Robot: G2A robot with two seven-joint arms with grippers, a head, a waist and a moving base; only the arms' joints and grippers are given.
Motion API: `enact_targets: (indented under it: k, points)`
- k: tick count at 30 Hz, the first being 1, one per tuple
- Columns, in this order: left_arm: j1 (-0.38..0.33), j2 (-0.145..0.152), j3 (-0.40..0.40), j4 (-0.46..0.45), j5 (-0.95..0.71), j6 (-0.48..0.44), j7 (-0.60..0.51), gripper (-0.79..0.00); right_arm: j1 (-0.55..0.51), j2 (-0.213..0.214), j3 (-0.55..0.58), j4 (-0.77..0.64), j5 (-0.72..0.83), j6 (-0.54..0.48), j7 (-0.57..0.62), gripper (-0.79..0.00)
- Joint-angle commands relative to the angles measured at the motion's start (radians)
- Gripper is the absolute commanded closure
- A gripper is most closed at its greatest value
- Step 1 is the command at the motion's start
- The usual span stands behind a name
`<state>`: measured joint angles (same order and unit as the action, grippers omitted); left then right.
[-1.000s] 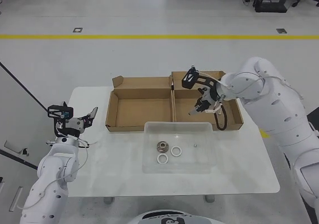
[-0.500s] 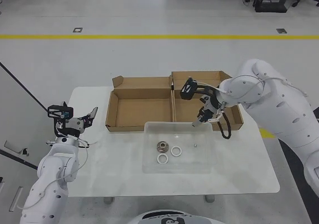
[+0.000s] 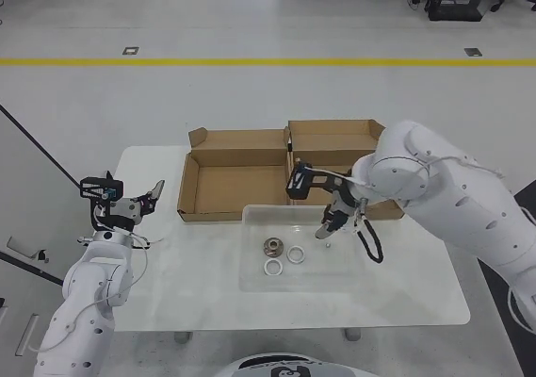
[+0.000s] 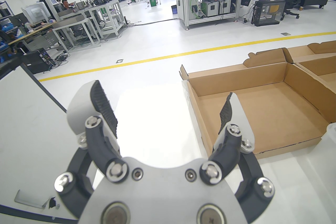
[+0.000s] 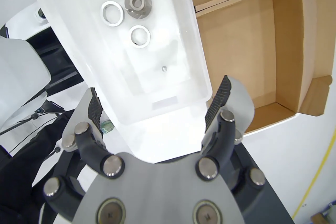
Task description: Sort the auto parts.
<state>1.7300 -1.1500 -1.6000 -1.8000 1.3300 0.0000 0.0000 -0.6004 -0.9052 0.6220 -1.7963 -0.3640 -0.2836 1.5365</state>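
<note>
A clear plastic bin (image 3: 335, 271) stands at the table's middle. Inside lie a grey flanged hub (image 3: 270, 248), two white rings (image 3: 297, 254) (image 3: 273, 268) and a tiny screw (image 3: 329, 243). My right gripper (image 3: 327, 227) hangs open and empty over the bin's back right part, near the screw. Its wrist view looks down on the bin (image 5: 193, 33), hub (image 5: 137, 3), rings (image 5: 112, 12) (image 5: 140, 36) and screw (image 5: 164, 68) beyond the right gripper (image 5: 157, 96). My left gripper (image 3: 142, 201) is open and empty above the table's left edge, as the left gripper (image 4: 165, 104) shows in its own view.
Two open cardboard boxes stand side by side behind the bin, the left box (image 3: 235, 184) and the right box (image 3: 343, 141); both look empty. The left box (image 4: 262, 109) lies to the right of my left gripper. A white board (image 3: 13, 198) leans left of the table.
My right arm has swung from over the right cardboard box forward and leftward to above the clear bin. The left arm has not moved.
</note>
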Motion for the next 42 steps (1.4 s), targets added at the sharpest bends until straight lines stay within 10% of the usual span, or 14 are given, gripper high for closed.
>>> enact_targets:
  k: [1,23,42]
  points:
    - [0.0,0.0,0.0,0.0,0.0,0.0,0.0,-0.785,0.011,0.008,-0.029,-0.014,0.005,-0.001,-0.001,-0.785]
    - [0.0,0.0,0.0,0.0,0.0,0.0,0.0,-0.785,0.177,0.016,-0.377,0.016,0.098,0.101,-0.001,-0.785]
    - [0.0,0.0,0.0,0.0,0.0,0.0,0.0,-0.785,0.145,-0.012,-0.424,0.115,0.046,0.111,-0.066,-0.785]
